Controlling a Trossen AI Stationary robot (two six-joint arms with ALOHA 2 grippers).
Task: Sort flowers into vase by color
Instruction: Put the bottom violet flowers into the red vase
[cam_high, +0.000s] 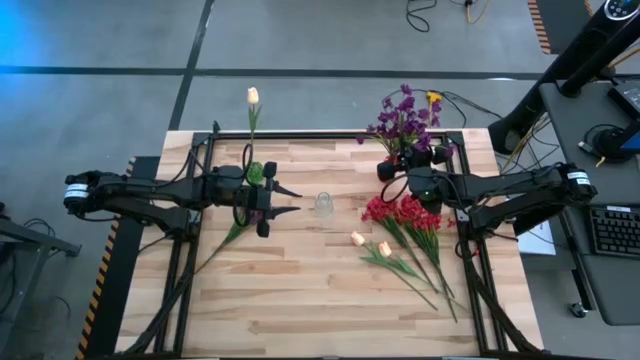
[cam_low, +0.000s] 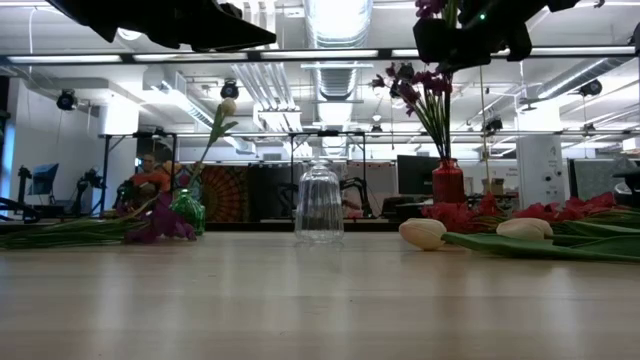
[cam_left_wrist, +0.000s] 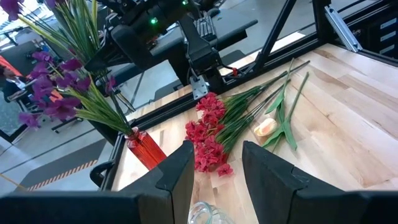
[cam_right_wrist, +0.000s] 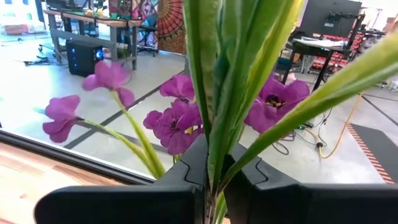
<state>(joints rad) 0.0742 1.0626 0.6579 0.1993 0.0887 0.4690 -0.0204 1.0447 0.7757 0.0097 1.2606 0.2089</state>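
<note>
A: Pinching a purple stem, is it, on the right?

B: Yes. The right gripper (cam_right_wrist: 211, 186) has its jaws pressed together on a green stem whose purple flowers (cam_high: 404, 115) rise over the red vase (cam_low: 447, 182) at the table's far right edge. The stem runs straight up between the jaws.

A: And the left?

B: The left gripper (cam_high: 286, 199) hangs above the table (cam_high: 300, 290), left of centre, jaws spread and gripping nothing. The clear vase (cam_high: 324, 204) stands just ahead of them.

A: Room to move?

B: The near left part of the table lies bare. The right side is crowded: red flowers (cam_high: 400, 213) lie just beside the right arm, their stems fanning toward the near right corner.

A: Counts?

B: Three vases: red, clear, and a green vase (cam_high: 256, 172) holding one upright tulip (cam_high: 253, 97). Two more tulips (cam_high: 369, 243) lie beside the red bunch. One purple sprig (cam_low: 165, 225) lies by the green vase. How many red stems, I cannot tell.
</note>
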